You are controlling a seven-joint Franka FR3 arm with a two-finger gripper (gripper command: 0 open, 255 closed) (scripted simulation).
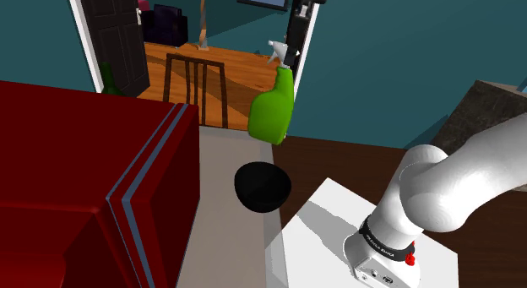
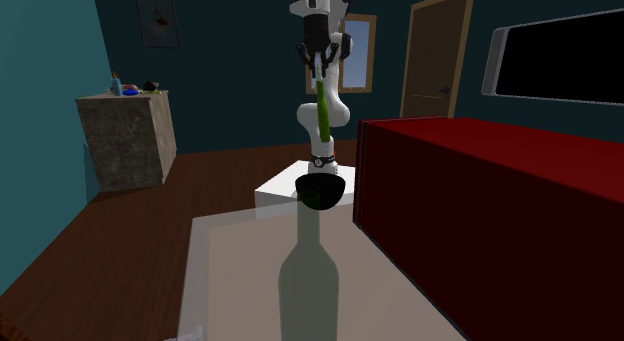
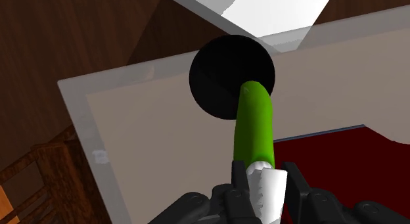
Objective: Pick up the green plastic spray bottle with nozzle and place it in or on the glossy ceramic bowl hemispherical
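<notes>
My black gripper is shut on the white nozzle of the green spray bottle. The bottle hangs base down from the fingers. Below it, a glossy black bowl rests on the pale table near the table's edge, and the bottle's base overlaps the bowl's rim area in the wrist view. In the shoulder view the bottle is held high by the gripper, well above the bowl. From the second exterior view the gripper carries the bottle straight over the bowl.
A big dark red block borders the table along one side. The white stand lies just beyond the bowl. A wooden chair stands at the table's far end. A grey bottle-shaped form looms close to the second exterior camera.
</notes>
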